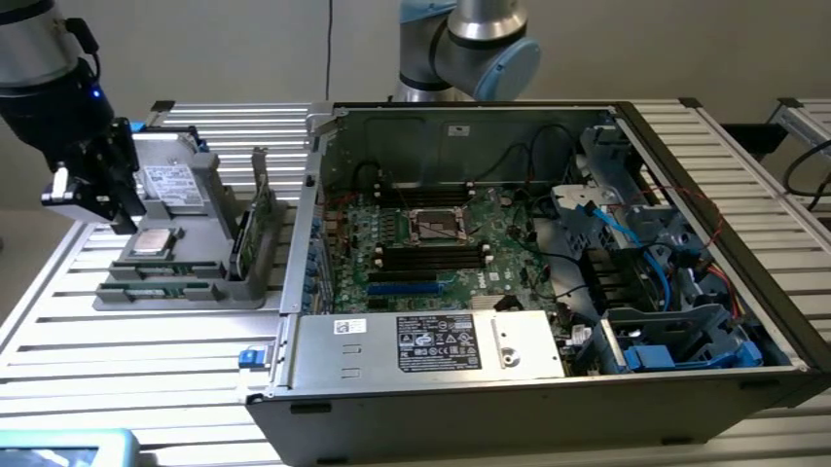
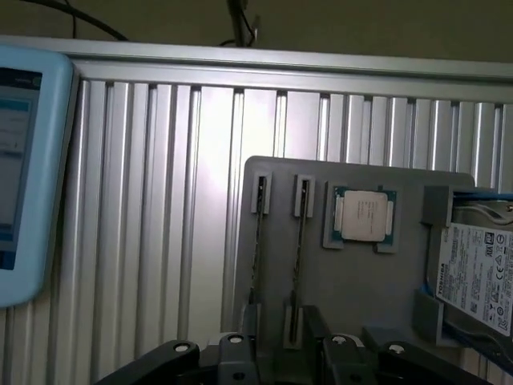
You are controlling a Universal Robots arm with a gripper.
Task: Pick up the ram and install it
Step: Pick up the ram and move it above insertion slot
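Tablet: you have a pale blue tablet (image 1: 58,449) on the nearest edge of the slatted surface (image 1: 156,341), clear of the work.
Computer case: the open case (image 1: 546,409) lies on its side on the exterior view's right. Its motherboard (image 1: 429,243) is bare to you, with dark memory slots next to the processor socket.
Ram: look at the near end of the grey fixture (image 1: 195,297), on the exterior view's left of the case. The ram (image 1: 162,289) (image 2: 257,257) stands on edge in a slot there. A second thin board seems to stand in the slot beside it.
Long axis: the stick runs across the fixture, from the exterior view's left to its right. You meet it as a thin edge from above.
Processor: the square silver chip (image 1: 154,241) (image 2: 365,216) sits just behind the ram slots.
Upright card: a larger green card (image 1: 256,229) stands between the fixture and the case.
Tool: your tool (image 1: 111,209) (image 2: 284,361) hangs over the fixture's side on the exterior view's left. Its jaws are partly open, with nothing in them and touching nothing.
Relation: from the tool, the ram lies lower and toward the fixture's near end. In the wrist view the two slots run straight out ahead of the tool's jaws.
Hard drive: a labelled drive (image 1: 169,180) (image 2: 481,277) fills the fixture's far end.
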